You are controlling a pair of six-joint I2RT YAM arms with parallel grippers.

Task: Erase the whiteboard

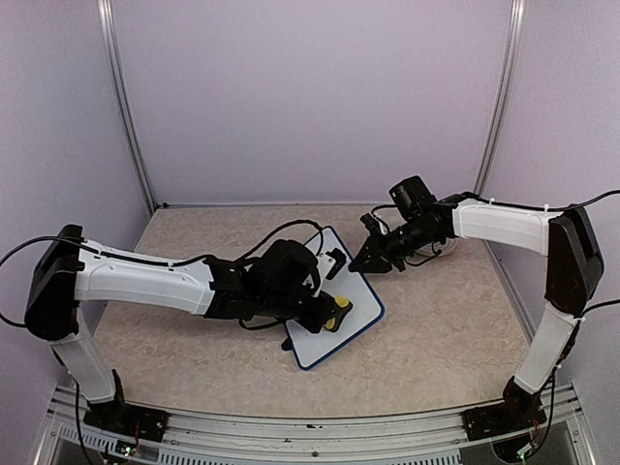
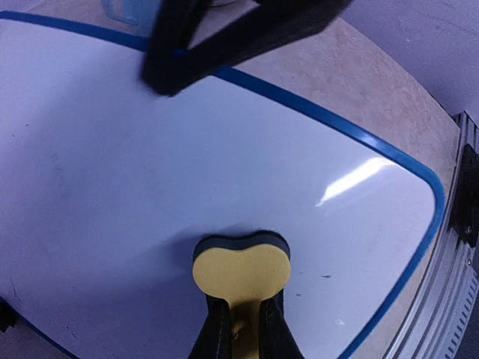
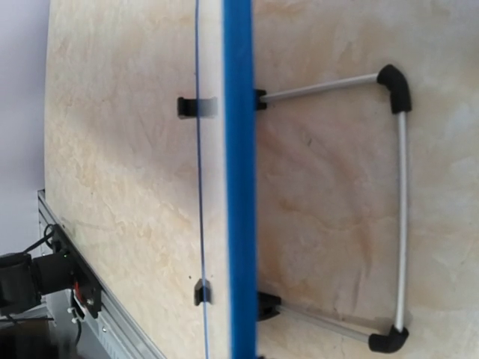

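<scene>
Left pincer (image 2: 238, 333), clamped on sponge (image 2: 241, 273), is being pressed to whiteboard (image 2: 135, 187); right pincer (image 1: 368, 259), closed, being held at rim.

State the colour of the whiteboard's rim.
Blue: the whiteboard rim shows best in the left wrist view.

Left wrist view: whiteboard (image 2: 150, 187) cut by left and bottom edges; left gripper (image 2: 238, 333) cropped at bottom edge, jaws on yellow eraser (image 2: 241, 271) only partly seen. Across top, dark blurred shape (image 2: 224, 37), out of focus. At top edge, pale blue thing (image 2: 129, 10), mostly cropped, unidentifiable.
Top view: left arm (image 1: 232, 283) hides board's left part; right gripper (image 1: 371, 260) by middle of board's right edge, touching or not, cannot tell.
Right wrist view: own jaws unseen; blue rim (image 3: 239, 187) blurred, cut top and bottom; board face hidden.
</scene>
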